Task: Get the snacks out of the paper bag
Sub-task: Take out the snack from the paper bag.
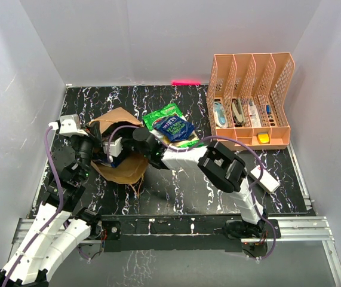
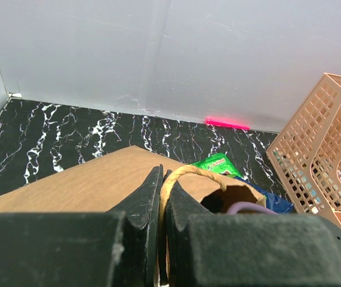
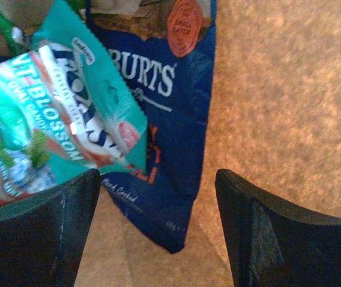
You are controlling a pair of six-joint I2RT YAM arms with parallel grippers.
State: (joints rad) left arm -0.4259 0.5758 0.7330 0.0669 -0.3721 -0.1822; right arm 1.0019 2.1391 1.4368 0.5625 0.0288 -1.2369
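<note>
So the right claw (image 3: 158,179) is spread wide open, apparently inside the paper bag (image 2: 68,185) lying on the left. It hovers over a blue Burts packet (image 3: 170,107) and a teal packet (image 3: 80,107). The left claw (image 2: 163,182) is clamped on the bag's handle (image 2: 185,171). The packets look light, crinkly and slippery, so I'd pinch a flat sealed edge rather than the puffy middle.

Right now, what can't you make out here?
Top view: inside of the paper bag, hidden by the right arm.
Right wrist view: teal packet cut by the left edge, blue packet by the top edge.
Left wrist view: the left pincer covers part of the handle.
Top view: contents of the file organiser, too small to name.
</note>
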